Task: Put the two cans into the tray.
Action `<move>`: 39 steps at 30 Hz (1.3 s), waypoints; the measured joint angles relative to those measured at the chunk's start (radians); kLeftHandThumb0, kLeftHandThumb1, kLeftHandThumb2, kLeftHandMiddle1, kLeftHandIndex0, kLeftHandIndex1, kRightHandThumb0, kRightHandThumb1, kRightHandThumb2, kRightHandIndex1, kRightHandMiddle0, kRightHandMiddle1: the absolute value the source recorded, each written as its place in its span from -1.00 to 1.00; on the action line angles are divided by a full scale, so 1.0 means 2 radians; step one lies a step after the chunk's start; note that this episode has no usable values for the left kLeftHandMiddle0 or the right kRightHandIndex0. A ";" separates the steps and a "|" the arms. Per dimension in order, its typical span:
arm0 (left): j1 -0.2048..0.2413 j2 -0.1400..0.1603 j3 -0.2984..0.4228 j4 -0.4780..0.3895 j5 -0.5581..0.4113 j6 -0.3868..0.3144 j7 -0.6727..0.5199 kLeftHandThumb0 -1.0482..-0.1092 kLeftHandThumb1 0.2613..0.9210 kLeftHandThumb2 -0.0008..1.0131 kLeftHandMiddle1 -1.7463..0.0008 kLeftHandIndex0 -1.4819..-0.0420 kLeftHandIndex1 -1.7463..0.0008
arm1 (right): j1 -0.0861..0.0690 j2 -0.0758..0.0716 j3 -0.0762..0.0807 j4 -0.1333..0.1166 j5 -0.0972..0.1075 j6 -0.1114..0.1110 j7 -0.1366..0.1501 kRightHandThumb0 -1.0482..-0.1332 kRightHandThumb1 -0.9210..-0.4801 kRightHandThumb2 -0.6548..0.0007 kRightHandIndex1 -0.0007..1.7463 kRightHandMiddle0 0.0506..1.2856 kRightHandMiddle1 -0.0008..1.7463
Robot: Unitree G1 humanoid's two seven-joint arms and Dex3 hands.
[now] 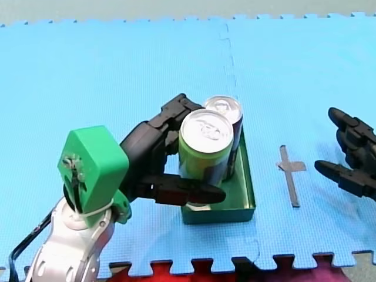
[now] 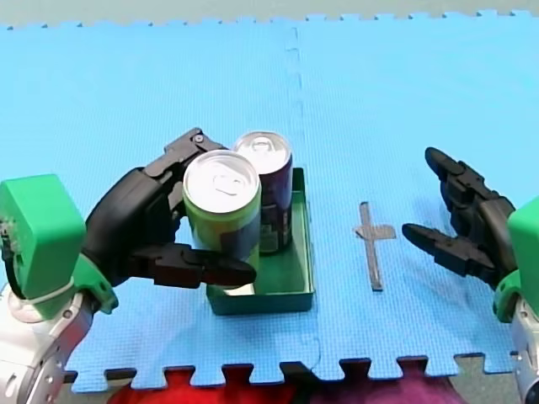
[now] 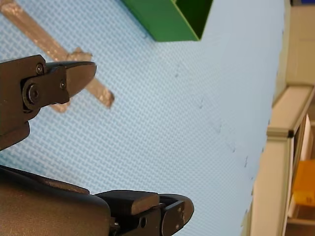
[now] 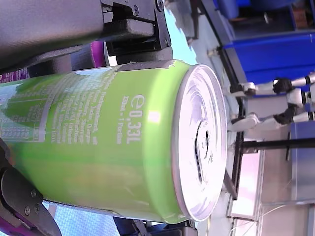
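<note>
**Ops:** status on the cans?

**Me:** Left hand [image 2: 160,231] is clamped round the green can [image 2: 221,206], which is upright. I come at it from its 9 o'clock. Thumb [image 2: 202,269] crosses low at its 6 o'clock, the other fingers [image 2: 181,151] sit high at about 11. The can is over the near-left corner of the tray [image 2: 261,301]. I can't tell if its base is on the tray floor.

**Ops:** the other can?

**Me:** The purple can [image 2: 278,198] stands upright in the tray, just beside the green one at its 1 o'clock. They're touching or nearly so. Right hand [image 2: 463,227] holds nothing, out on the mat [image 2: 404,101] at the tray's 3 o'clock, past the tape cross [image 2: 370,244].

**Ops:** how does it handle?

**Me:** My read is a thin metal wall, stiff enough if full, dents if I over-squeeze. The printed skin looks smooth and slippery. The wrist view of the can [image 4: 113,142] reads 0,33L and the lid looks sealed, so I'd guess it has some weight. The place to hold it is round the body, not the rim.

**Ops:** risk?

**Me:** The low thumb sits close to the tray's near wall. The purple can is tight behind, so a nudge could tip it
</note>
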State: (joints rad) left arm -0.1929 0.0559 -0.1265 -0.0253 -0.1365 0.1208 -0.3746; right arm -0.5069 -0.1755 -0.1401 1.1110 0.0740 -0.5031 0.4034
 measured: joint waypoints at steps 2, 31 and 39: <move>0.000 0.000 -0.001 0.000 0.000 0.000 0.001 -0.28 1.00 -0.73 -1.00 0.66 -0.78 | 0.000 0.000 0.000 0.000 -0.001 0.000 0.000 -1.00 -1.00 0.67 -1.00 -0.68 -1.00; -0.019 -0.009 -0.005 0.070 0.020 -0.040 0.009 -0.36 1.00 -0.63 -1.00 0.64 -0.77 | 0.003 0.000 0.004 -0.004 0.000 0.003 0.001 -1.00 -1.00 0.62 -1.00 -0.69 -1.00; -0.021 -0.010 -0.006 0.089 0.027 -0.049 0.011 -0.39 1.00 -0.60 -1.00 0.65 -0.77 | 0.005 0.000 0.004 -0.008 0.000 0.003 0.002 -1.00 -1.00 0.61 -1.00 -0.68 -1.00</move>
State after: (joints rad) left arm -0.2348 0.0358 -0.1376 0.1527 -0.0828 0.0230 -0.3523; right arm -0.4969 -0.1756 -0.1318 1.0957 0.0738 -0.4970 0.4074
